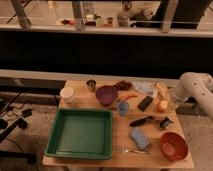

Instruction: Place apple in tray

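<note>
The apple, small, round, orange-red with a yellowish side, sits on the wooden table near its right edge. The tray, a large shallow green bin, lies at the table's front left with nothing in it. My white arm comes in from the right. Its gripper is just above and behind the apple, very close to it. The apple rests on the table.
Between apple and tray are a purple bowl, a carrot, a blue cup, a black block and a black-handled utensil. An orange-brown bowl, blue sponge and fork lie at the front right. A white cup stands behind the tray.
</note>
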`<move>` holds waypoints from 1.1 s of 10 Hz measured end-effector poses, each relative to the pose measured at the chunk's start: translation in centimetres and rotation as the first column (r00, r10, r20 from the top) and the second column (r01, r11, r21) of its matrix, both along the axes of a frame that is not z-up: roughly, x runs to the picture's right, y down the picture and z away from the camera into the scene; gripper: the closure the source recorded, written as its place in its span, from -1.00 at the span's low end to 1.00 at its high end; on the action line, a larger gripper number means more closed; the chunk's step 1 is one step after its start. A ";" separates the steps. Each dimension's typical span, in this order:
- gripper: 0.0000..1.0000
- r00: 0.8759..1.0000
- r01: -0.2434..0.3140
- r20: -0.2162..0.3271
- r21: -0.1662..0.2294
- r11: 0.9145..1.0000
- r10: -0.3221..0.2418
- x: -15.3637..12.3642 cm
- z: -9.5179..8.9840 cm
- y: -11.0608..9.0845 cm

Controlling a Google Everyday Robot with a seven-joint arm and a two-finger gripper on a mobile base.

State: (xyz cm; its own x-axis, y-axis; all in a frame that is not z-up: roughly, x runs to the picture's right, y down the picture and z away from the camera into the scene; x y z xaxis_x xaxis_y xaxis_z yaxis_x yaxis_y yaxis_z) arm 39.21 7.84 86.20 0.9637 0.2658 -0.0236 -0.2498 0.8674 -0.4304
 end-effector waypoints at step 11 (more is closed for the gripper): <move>-0.60 0.999 -0.047 0.009 -0.040 0.998 0.048 1.3 2.2 1.6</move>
State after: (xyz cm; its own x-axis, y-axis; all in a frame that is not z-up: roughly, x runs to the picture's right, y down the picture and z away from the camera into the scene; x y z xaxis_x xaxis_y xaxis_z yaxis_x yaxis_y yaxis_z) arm 40.52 9.47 88.36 0.9503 0.3104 -0.0253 -0.2857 0.8366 -0.4674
